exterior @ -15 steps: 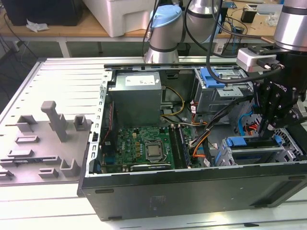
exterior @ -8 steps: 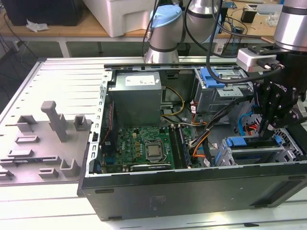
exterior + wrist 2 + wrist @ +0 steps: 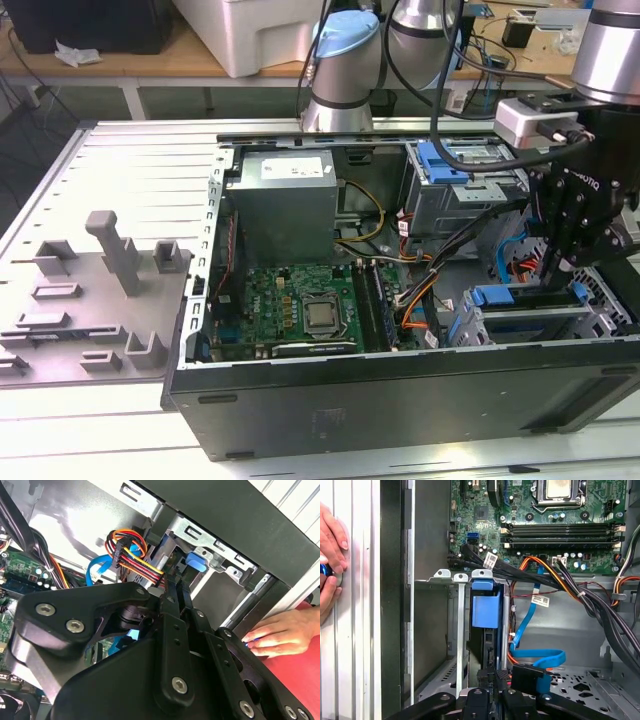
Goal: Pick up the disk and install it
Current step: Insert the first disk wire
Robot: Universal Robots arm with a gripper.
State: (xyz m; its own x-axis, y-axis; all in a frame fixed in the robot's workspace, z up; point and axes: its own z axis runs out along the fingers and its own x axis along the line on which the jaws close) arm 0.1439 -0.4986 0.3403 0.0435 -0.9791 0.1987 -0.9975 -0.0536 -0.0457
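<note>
Standing on edge in drive bay (image 3: 442, 630): disk (image 3: 486, 611) | long axis in line with tool (image 3: 495, 674) | fingers together

Arm (image 3: 612, 52) angled down at exterior view's right; claw (image 3: 556, 266) vertical, pointing downward, fingers (image 3: 169, 602) pressed together.

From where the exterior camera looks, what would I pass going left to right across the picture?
A grey moulded fixture plate → green motherboard → orange-and-black cable bundle → blue plastic tab on the drive cage → black gripper.
</note>
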